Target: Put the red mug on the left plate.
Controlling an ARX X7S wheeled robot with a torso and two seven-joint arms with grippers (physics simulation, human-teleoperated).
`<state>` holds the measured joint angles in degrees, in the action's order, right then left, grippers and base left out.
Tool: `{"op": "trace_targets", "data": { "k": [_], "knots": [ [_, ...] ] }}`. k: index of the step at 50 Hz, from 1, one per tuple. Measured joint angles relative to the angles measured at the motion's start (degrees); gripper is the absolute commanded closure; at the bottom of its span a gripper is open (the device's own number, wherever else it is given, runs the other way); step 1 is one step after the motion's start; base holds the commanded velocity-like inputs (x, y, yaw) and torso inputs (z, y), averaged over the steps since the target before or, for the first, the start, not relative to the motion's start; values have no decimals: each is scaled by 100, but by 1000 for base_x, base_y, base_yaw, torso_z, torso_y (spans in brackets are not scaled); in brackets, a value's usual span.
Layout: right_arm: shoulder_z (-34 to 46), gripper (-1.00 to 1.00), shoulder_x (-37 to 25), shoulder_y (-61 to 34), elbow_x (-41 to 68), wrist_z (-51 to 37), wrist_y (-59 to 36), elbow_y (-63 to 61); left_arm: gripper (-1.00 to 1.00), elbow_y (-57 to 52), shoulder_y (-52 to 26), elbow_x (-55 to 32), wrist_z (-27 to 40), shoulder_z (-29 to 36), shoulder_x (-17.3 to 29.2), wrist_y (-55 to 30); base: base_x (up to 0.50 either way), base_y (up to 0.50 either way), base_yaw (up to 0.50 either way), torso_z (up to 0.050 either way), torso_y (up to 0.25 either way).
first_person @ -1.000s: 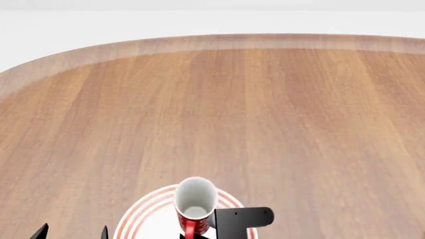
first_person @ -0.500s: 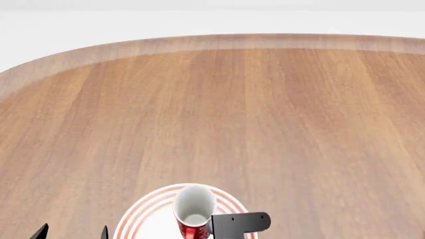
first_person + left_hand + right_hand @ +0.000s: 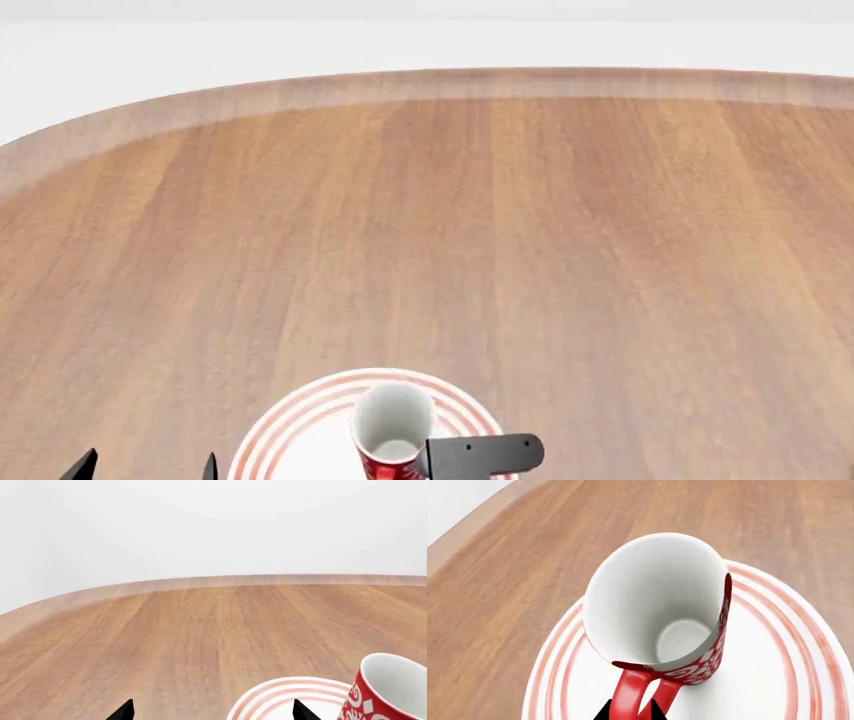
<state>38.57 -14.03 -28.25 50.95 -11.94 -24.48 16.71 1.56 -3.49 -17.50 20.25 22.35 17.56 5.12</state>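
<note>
Glossy red mug (image 3: 657, 625), scroll-patterned, white inside, sits over the ringed plate (image 3: 774, 680). My right gripper (image 3: 630, 711) pinches its loop handle; my left gripper (image 3: 210, 711) stands wide above the wood table (image 3: 534, 230).

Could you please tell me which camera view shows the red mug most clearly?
The right wrist view: the red mug fills it, showing its white inside, handle and base over the plate. The head view shows only its mouth and a little of its red outside from above; the left wrist view cuts it off at the edge.
</note>
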Motion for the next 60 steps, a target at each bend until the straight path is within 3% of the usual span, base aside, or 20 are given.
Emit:
{"op": "trace_targets", "data": {
  "k": [1,30,43,60],
  "knots": [
    [1,-100,1,0,1,1,1,4,-100,-2,1,0,1,1,1,1,0,0,0,0,0],
    [-84,-100,-109,-16,125,-146,-100,-313,-100,-16,-1,-35,31,29,28,17,0,0,0,0,0],
    [-265,-100,-577,280,359,-611,-162,-1710,-100,-251,64,-160,56,-5,100,-34,0,0,0,0,0],
    [-555,-100,-1189,482,730,-1424,-344,-3643,-100,-1420,223,-269,376,-63,421,-577,0,0,0,0,0]
  ]
}}
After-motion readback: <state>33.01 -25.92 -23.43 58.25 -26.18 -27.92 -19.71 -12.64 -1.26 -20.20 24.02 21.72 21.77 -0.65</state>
